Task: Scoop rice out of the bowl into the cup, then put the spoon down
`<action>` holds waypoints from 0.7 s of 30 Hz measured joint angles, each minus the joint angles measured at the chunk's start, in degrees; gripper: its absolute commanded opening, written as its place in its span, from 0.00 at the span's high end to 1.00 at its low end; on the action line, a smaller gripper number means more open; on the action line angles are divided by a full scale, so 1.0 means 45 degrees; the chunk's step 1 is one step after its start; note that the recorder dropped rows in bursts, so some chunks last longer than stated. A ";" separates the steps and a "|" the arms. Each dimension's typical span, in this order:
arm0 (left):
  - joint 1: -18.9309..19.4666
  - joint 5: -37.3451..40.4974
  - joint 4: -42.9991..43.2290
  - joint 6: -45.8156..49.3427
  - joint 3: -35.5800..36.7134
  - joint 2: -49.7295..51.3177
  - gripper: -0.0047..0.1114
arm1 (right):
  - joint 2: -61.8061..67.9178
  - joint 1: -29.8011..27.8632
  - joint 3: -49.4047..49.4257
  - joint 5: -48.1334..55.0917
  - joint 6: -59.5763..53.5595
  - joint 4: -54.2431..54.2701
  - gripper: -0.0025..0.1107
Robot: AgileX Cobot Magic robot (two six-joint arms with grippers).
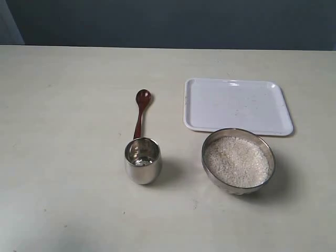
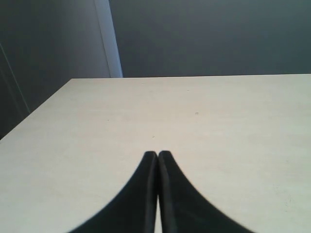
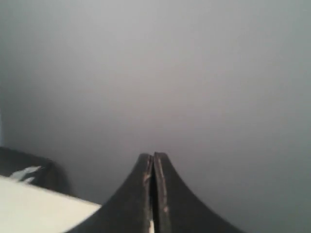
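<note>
Spoon (image 1: 140,114) lies left of centre, its handle running near-to-far, scoop at the far end, near tip just behind the cup (image 1: 142,160). Left gripper (image 2: 157,156) and right gripper (image 3: 153,158) both show jaws together, empty; the left arm's side seems nearer.

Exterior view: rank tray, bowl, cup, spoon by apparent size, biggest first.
1. tray: clearly the largest.
2. bowl: narrower than the tray.
3. cup and spoon: not ranked. The spoon looks longer but far slimmer, and its handle end is hidden behind the cup.
</note>
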 measured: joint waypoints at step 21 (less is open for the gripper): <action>0.0000 0.0000 0.0000 0.0000 0.0000 0.0000 0.96 | 0.3576 0.2324 -0.5772 1.2849 -1.9313 1.7777 0.99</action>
